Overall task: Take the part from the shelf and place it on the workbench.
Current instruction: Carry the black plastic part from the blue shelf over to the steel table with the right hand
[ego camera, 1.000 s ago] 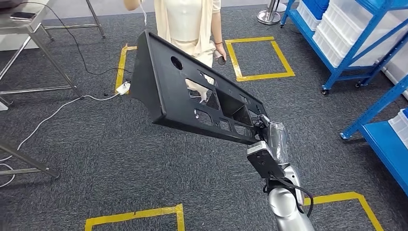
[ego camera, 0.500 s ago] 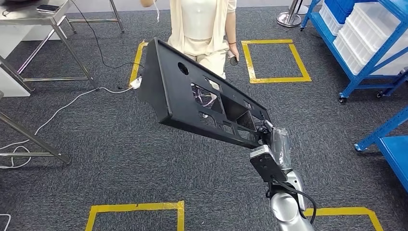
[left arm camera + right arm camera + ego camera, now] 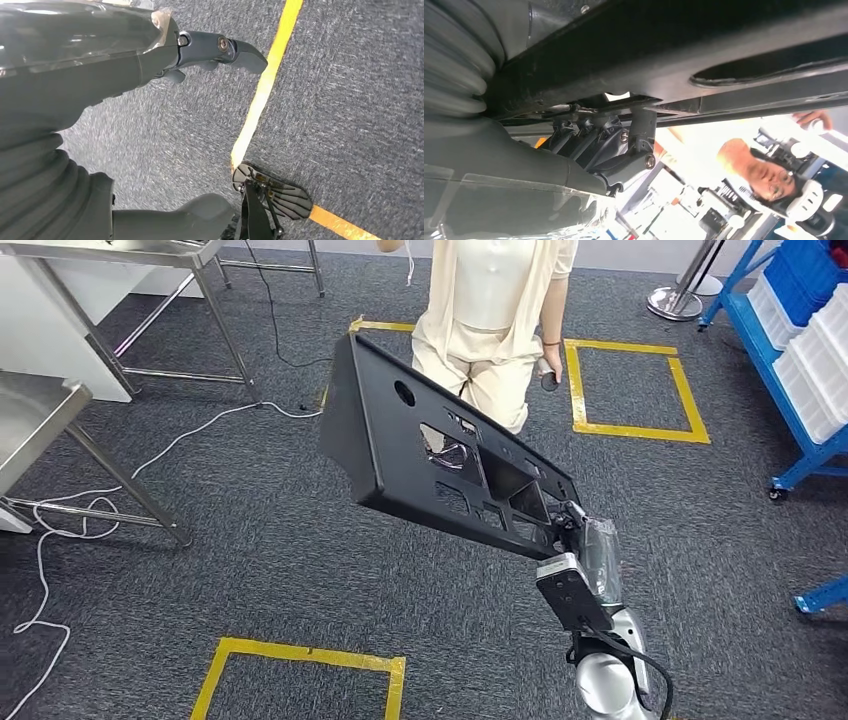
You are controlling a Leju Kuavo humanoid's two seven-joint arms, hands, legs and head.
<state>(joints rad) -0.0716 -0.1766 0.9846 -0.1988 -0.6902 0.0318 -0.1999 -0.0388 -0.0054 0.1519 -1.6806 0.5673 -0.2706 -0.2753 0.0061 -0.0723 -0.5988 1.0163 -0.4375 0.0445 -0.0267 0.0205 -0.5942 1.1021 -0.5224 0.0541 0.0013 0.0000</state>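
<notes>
The part is a long black plastic panel (image 3: 420, 455) with several cut-outs, held tilted in the air over the carpet. My right hand (image 3: 580, 540) grips its near lower end, with the fingers (image 3: 624, 150) hooked under the panel's (image 3: 704, 45) edge in the right wrist view. My left hand (image 3: 150, 55) hangs over the grey carpet with its fingers apart and nothing in it. A steel workbench (image 3: 35, 405) stands at the left edge, well apart from the panel.
A person (image 3: 495, 300) in pale clothes sits just behind the panel's far end. A second steel table (image 3: 130, 250) is at the back left. Blue shelving with white bins (image 3: 800, 350) is on the right. Yellow tape squares (image 3: 300, 655) and a white cable (image 3: 60, 530) lie on the carpet.
The camera has turned left: the shelving has slid toward the right edge and the steel workbench has come in at the left. The panel stays in my right hand.
</notes>
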